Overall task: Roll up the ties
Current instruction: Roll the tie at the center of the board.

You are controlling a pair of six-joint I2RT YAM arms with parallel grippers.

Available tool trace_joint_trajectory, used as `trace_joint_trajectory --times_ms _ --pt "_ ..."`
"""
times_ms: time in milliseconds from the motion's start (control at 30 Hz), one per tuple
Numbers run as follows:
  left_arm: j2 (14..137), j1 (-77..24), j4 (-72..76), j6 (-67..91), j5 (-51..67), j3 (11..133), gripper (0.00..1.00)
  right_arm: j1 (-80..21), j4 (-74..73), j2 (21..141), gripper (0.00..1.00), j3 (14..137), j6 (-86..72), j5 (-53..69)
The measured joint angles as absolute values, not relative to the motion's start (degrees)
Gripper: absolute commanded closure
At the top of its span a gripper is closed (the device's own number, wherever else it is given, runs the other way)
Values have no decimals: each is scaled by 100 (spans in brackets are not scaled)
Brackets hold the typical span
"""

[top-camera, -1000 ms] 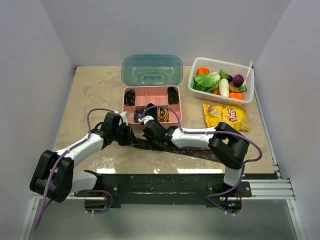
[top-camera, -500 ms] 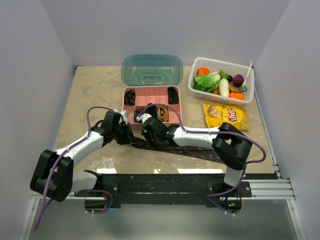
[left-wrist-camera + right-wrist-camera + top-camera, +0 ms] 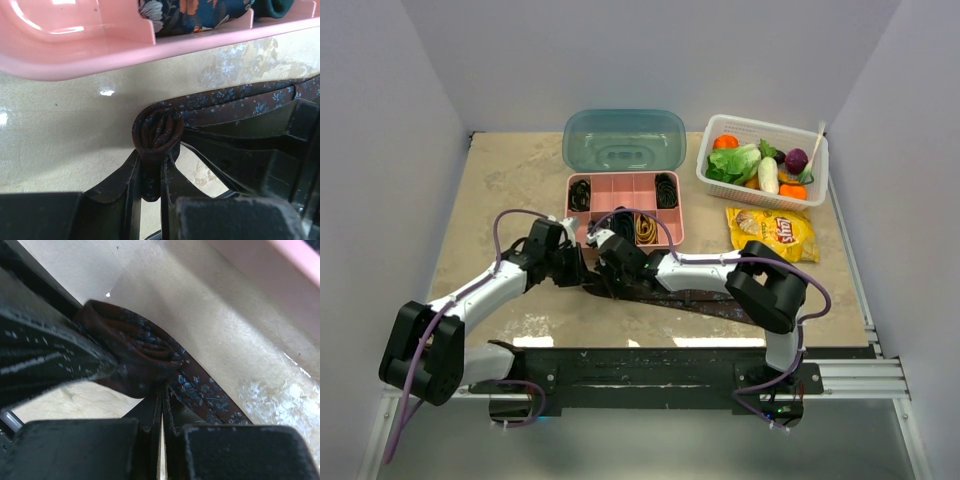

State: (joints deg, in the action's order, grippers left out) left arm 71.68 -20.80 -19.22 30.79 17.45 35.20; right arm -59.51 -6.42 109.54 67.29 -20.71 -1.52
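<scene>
**Rolling a necktie, early stage.** Over the last second the right arm has swung leftward. Its right gripper (image 3: 607, 262) has closed in on the left gripper (image 3: 573, 268), which has hardly moved, so both now meet at one end of the maroon tie (image 3: 715, 301). The rest of the tie lies flat on the table (image 3: 510, 180) and trails away to the right in front of the arm bases.

The left claw is nearly closed and pinches a small coil (image 3: 157, 131), the first few turns of the tie, held on edge between its fingers (image 3: 131, 176). The right claw is fully closed, with its tips against the fabric just beside the coil. Whether a fold is nipped between them cannot be told.

Judged from this, the roll has only begun and most of the length is still unwound.

**Containers**
- The pink compartment box (image 3: 624, 192) stands open just behind the grippers, with its teal lid (image 3: 624, 140) lying beyond it.
- The box holds one black coil (image 3: 580, 193) at back left, another black coil (image 3: 666, 189) at back right, and a gold coil (image 3: 646, 229) in front.
- A navy floral roll (image 3: 190, 12) sits in a near compartment.
- The middle back compartments are bare.
- The white basket (image 3: 760, 197) at far right holds toy vegetables.
- A yellow chips bag (image 3: 772, 230) lies beside the basket
</scene>
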Motion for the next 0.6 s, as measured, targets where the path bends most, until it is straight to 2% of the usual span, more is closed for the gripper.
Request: trace_joint_trajectory --times_ms 600 --pt "7170 -2418 -2480 3072 1138 4005 100 -5929 -604 11069 100 6908 -2161 -56"
